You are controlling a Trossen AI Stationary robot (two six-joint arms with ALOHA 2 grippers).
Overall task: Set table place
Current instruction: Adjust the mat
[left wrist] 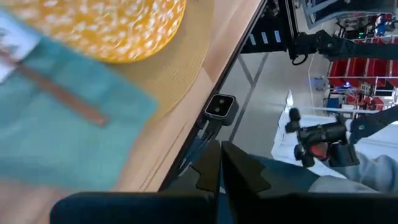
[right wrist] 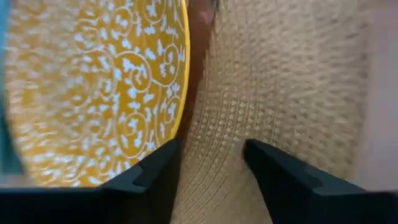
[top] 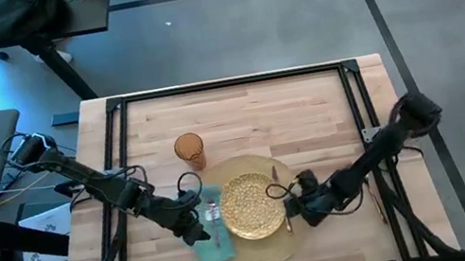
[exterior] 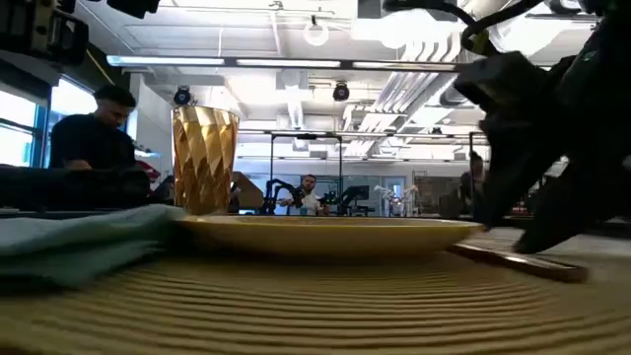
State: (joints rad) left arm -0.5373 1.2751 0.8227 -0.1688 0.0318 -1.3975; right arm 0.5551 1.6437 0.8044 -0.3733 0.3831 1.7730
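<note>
The right gripper (top: 292, 204) hovered at the plate's (top: 251, 206) right edge over the placemat (top: 272, 246), fingers apart, holding nothing. The left gripper (top: 194, 227) sat above the teal napkin (top: 210, 250), fingers together. The tumbler (top: 189, 149) stood behind the plate.

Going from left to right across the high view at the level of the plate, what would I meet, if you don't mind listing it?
left gripper → teal napkin → gold plate → right gripper → black rail of the table
</note>
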